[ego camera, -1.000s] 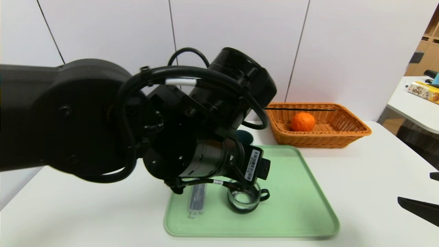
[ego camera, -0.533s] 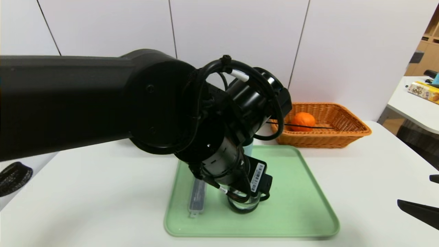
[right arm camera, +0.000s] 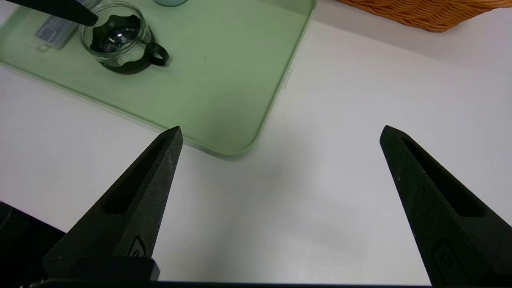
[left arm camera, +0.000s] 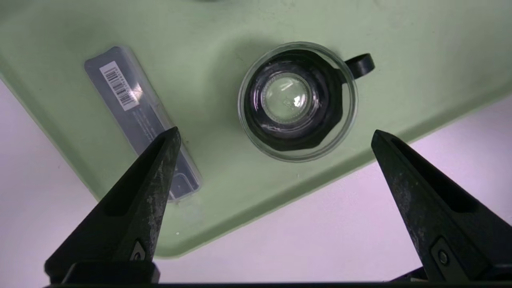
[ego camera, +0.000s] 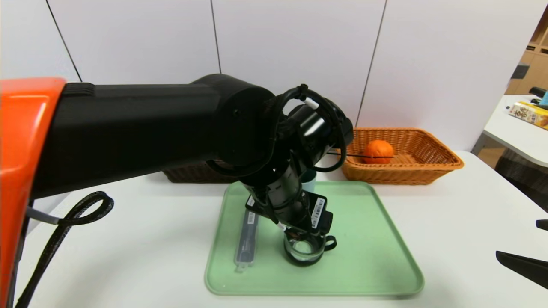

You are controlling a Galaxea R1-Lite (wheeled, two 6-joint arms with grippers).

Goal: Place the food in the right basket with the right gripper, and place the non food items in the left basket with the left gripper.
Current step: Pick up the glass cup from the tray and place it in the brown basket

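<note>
Black two-fingered left gripper [left arm camera: 274, 134], jaws spread wide, hovers over a small clear glass cup with black handle [left arm camera: 298, 100] near the pale green tray's [ego camera: 376, 256] front edge. Black right gripper [right arm camera: 280, 134], also spread, hangs over the white tabletop's [ego camera: 449, 222] right front corner.

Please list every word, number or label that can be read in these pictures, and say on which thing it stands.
No text can be read.
Slim dark grey rectangular case: white barcode label and faint print, too small.
Left arm's wrist camera: white barcode sticker, unreadable.
Yellow carton on the side table: blurred print.

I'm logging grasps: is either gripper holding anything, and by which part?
Nothing is held. The left gripper is open above the glass cup; the right gripper is open over the table.
</note>
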